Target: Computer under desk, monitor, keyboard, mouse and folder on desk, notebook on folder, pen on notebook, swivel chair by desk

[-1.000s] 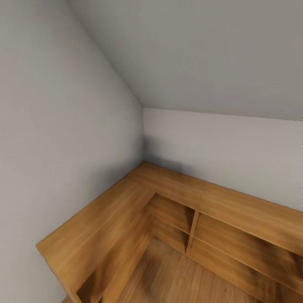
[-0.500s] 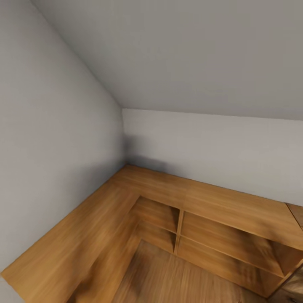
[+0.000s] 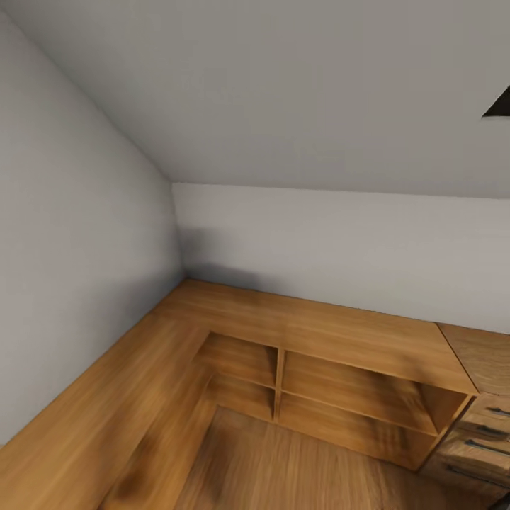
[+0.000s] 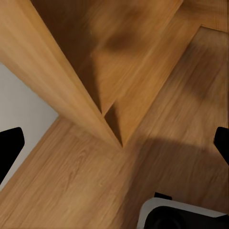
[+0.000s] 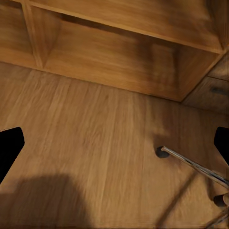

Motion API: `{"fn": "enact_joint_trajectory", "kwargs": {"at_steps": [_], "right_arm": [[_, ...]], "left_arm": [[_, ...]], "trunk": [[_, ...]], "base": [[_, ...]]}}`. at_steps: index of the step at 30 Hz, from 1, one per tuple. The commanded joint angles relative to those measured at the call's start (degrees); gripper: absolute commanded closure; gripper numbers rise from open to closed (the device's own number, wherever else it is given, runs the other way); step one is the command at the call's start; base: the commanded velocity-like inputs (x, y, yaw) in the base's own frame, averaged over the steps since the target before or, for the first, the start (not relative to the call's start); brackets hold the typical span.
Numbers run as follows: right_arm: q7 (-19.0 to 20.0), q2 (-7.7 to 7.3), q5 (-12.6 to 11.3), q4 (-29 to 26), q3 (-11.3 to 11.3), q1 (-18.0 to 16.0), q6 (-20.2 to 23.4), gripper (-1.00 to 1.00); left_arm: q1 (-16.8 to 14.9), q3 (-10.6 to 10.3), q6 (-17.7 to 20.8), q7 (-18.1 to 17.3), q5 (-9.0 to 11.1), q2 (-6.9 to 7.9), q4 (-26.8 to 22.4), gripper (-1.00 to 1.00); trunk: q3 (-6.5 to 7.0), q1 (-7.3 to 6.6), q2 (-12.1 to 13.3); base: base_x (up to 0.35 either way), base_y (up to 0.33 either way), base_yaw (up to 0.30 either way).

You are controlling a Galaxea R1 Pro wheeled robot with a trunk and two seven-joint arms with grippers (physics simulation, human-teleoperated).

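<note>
I am in the bedroom's attic corner, under a sloped grey-white ceiling (image 3: 297, 92). In the right wrist view, thin chrome legs on small casters (image 5: 191, 164), part of the swivel chair's base, lie on the light wood floor (image 5: 95, 143) beside my right gripper (image 5: 114, 145). That gripper is open, its black fingertips (image 5: 9, 148) far apart with nothing between them. My left gripper (image 4: 114, 145) is open too, hanging over the floor by a cabinet corner (image 4: 112, 131). The desk, computer, monitor, keyboard, mouse, folder, notebook and pen are out of view.
Low light-wood cabinets (image 3: 304, 333) with open shelves run in an L along both walls. A wooden drawer unit with dark handles (image 3: 474, 439) stands at the right. A dark triangular opening (image 3: 499, 105) cuts the ceiling. My white base (image 4: 176, 217) sits near the cabinet corner.
The head camera has swung to the right: the wall corner slid leftward in the picture, and the drawer unit and the dark ceiling opening came into view.
</note>
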Motion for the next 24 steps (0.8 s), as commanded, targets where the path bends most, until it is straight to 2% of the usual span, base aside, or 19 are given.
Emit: {"fn": "enact_joint_trajectory", "kwargs": {"at_steps": [1,5,18,24], "right_arm": [[-0.12,0.03,-0.43,0.13,0.51,-0.08,0.21,-1.0],[-0.12,0.03,-0.42,0.13,0.46,-0.08,2.09,-1.0],[-0.12,-0.13,-0.42,0.13,0.44,-0.08,2.11,-1.0],[-0.06,-0.21,-0.42,0.13,0.39,-0.08,1.9,-1.0]], "left_arm": [[0.01,-0.5,-0.05,0.36,0.26,0.01,-0.12,-1.0],[0.0,-0.5,-0.05,0.36,0.26,0.01,-0.12,-1.0],[0.0,-0.5,-0.05,0.36,0.26,0.01,-0.12,-1.0],[0.0,-0.5,-0.05,0.36,0.26,0.01,-0.12,-1.0]], "trunk": [[-0.14,0.04,-0.12],[-0.21,0.04,-0.12],[-0.24,0.04,-0.12],[-0.24,0.04,-0.12]], "base": [[0.0,0.0,-0.237],[0.0,0.0,-0.186],[0.0,0.0,-0.022],[0.0,0.0,-0.167]]}}
